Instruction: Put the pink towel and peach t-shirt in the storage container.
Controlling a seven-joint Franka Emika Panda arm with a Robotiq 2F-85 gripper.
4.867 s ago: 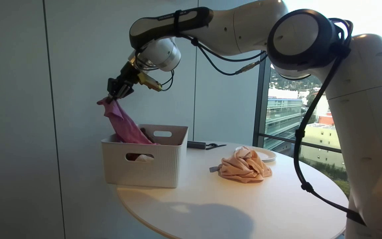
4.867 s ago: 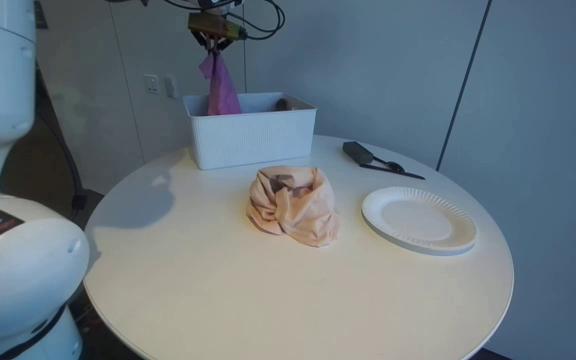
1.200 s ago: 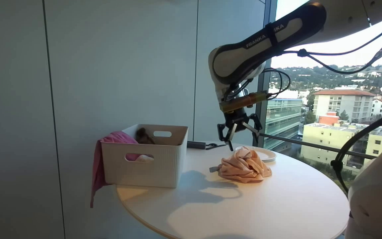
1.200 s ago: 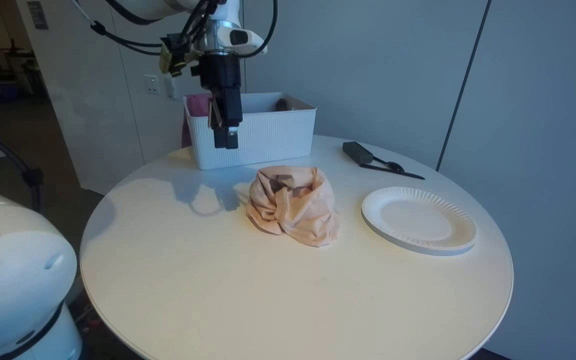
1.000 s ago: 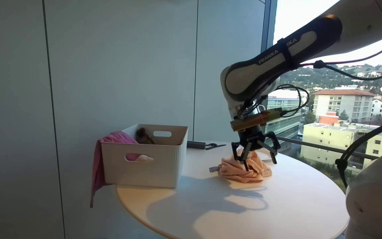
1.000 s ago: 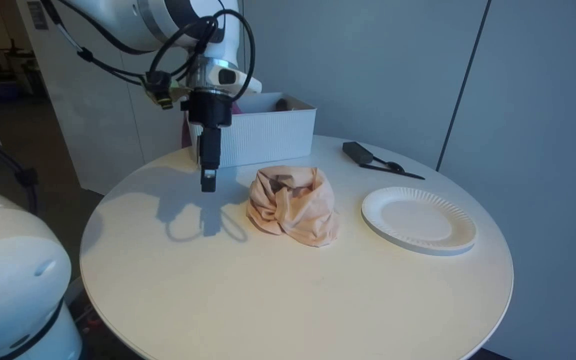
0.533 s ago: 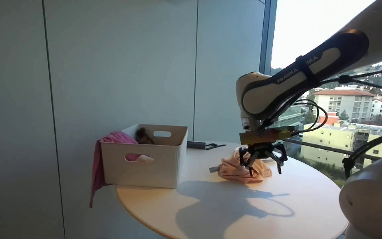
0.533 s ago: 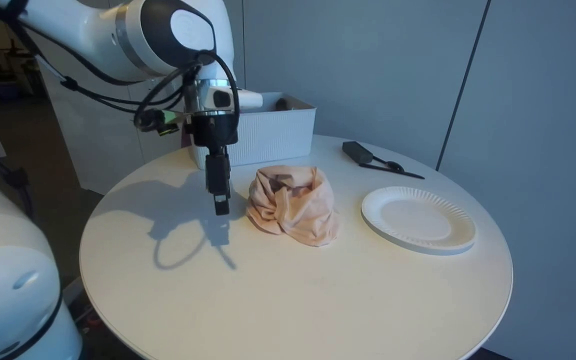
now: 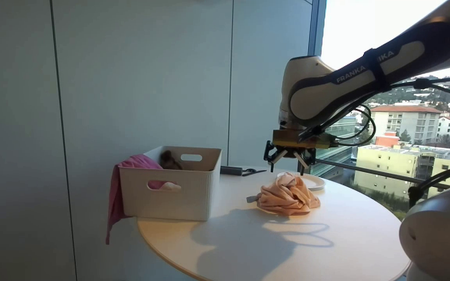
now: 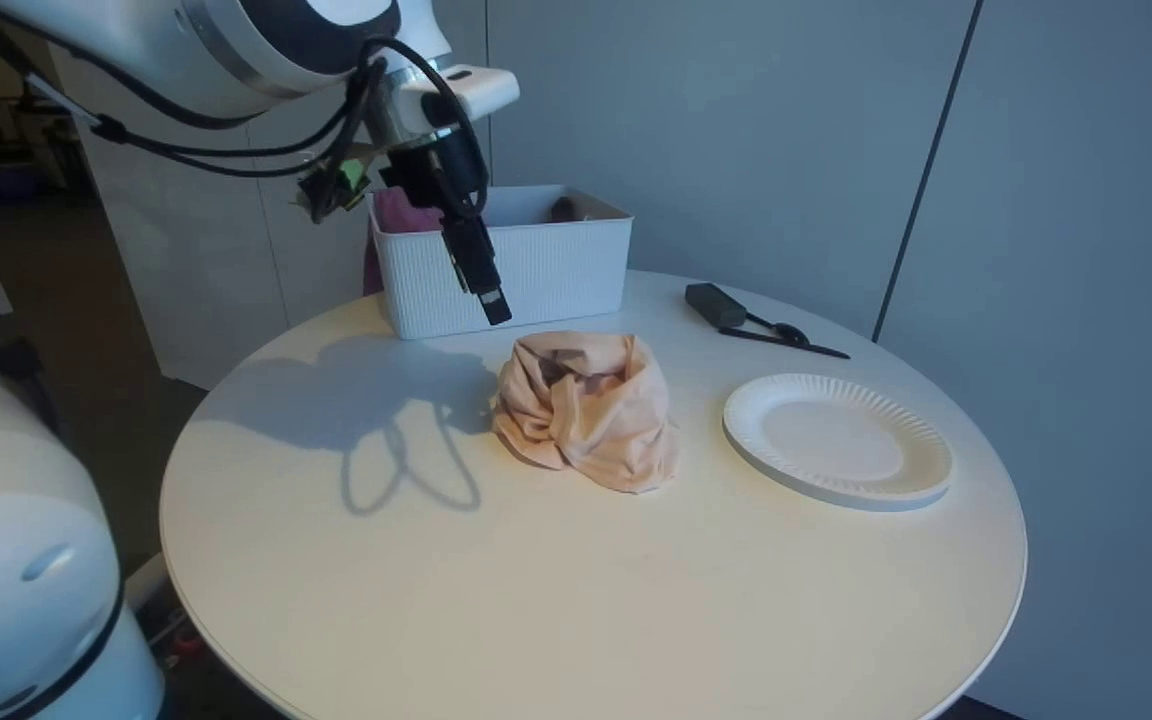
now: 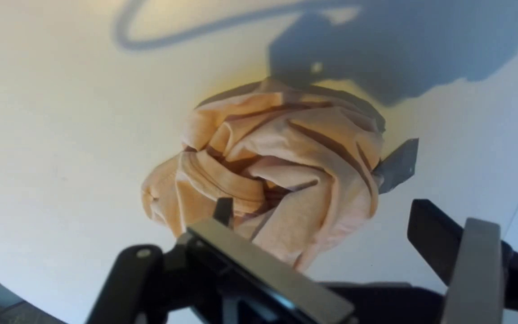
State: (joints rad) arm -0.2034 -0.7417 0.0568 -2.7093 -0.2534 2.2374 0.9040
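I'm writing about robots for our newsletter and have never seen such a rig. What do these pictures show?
The machine is a white-and-black jointed robot arm. Two pictures come from cameras standing away from it; the third is the wrist view, looking past its grey-and-black fingers. On the round white table lie a crumpled peach cloth t-shirt, a round white plate and thin black utensils beside a dark grey block. A pale ribbed rectangular storage container stands at the table's edge, a pink cloth towel draped over its rim, partly inside. The fingers are open, holding nothing.
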